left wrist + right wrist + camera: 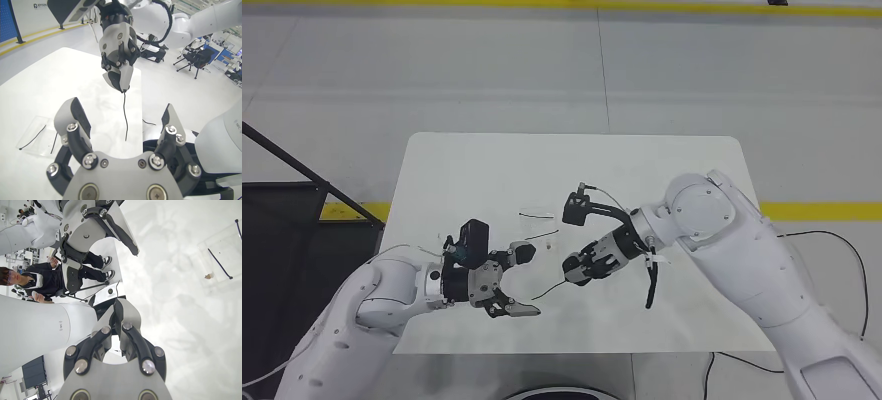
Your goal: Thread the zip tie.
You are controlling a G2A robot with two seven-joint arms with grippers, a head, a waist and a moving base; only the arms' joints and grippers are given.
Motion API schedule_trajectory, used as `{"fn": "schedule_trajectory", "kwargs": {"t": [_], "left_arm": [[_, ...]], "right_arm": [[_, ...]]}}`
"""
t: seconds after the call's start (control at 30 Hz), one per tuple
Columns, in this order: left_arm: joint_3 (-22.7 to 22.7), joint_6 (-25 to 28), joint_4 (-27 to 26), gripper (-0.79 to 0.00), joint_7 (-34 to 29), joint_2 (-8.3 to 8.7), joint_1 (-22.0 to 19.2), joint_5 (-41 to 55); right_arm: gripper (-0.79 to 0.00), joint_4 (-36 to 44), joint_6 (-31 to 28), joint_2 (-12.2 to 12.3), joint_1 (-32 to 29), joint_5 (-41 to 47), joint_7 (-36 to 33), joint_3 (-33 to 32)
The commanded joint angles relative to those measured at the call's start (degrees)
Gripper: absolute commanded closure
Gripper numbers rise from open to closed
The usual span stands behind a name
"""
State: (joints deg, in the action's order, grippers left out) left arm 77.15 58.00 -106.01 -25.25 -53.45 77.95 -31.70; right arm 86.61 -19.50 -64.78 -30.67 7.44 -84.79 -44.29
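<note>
— Black plastic, hanging thin from the right gripper (577,268): the zip tie (550,291), being pinched at its head end by fingertips closed tight together.

— Pointing where?

— Trailing a loose tail towards the left gripper (525,282), just beside it, ending about level with the gap between those fingers.

— Gripping anything over there?

— Gripping nothing. Standing spread wide, both pads (83,117) bare.

— Leaving room around?

— Working near the front edge of the white table (672,170), with the left gripper sitting close to that edge. Leaving bare table open beyond and to either side, out to the far edge.

— Crowding anything?

— Lying apart from both grippers, a clear tray (539,226), resting on the table on their far side and carrying two spare ties (33,139).

— Hiding what?

— Swallowing the tie's head between the right fingertips, showing just a small nub at the tip in the left wrist view. Thinning the tail to a hairline from above, leaving touching the table or hanging clear undecided. Cutting one spare tie off at the border of the right wrist view. Showing a small brown scrap (209,276) beside the tray, too small for naming.
</note>
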Motion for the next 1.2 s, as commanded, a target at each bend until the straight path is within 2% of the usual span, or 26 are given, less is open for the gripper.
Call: {"fn": "schedule_trajectory", "kwargs": {"t": [0.0,0.27,0.3,0.33,0.4,0.43,0.5,0.53,0.87,1.17], "left_arm": [[0.00,0.00,0.00,-0.785,0.00,0.00,0.00,0.00],[-2.97,-2.22,0.91,-0.785,0.05,-0.26,-1.03,-0.61],[-3.22,-2.06,1.39,-0.720,0.13,-0.28,-1.36,-0.44],[-3.43,-2.04,1.82,-0.597,0.18,-0.29,-1.66,-0.29],[-3.82,-2.07,2.41,-0.486,0.24,-0.32,-2.19,-0.09],[-4.00,-2.13,2.67,-0.456,0.29,-0.33,-2.40,0.02],[-4.38,-2.07,2.86,-0.314,-0.09,-0.32,-2.82,-0.34],[-4.61,-2.05,2.87,-0.286,-0.22,-0.33,-2.98,-0.61],[-6.65,-1.46,3.43,-0.277,-0.09,-0.43,-4.51,-1.16],[-7.58,0.00,4.32,-0.212,0.45,-0.33,-5.35,-0.39]], "right_arm": [[0.000,0.00,0.00,0.00,0.00,0.00,0.00,0.00],[0.000,4.05,-1.60,1.18,-2.67,-0.54,1.61,-2.39],[0.000,4.32,-1.46,1.29,-2.82,-0.67,1.47,-2.54],[0.000,4.50,-1.38,1.37,-2.94,-0.67,1.39,-2.64],[0.000,4.60,-1.23,1.44,-2.95,-0.64,1.25,-2.63],[0.000,4.56,-1.19,1.44,-2.88,-0.60,1.20,-2.55],[0.000,4.38,-1.18,1.40,-2.65,-0.42,1.19,-2.33],[0.000,4.24,-1.17,1.36,-2.51,-0.28,1.17,-2.16],[0.000,3.46,-0.79,0.95,-0.95,-0.14,1.18,-0.64],[0.000,2.75,-0.31,0.47,0.33,-0.14,1.49,0.82]]}}
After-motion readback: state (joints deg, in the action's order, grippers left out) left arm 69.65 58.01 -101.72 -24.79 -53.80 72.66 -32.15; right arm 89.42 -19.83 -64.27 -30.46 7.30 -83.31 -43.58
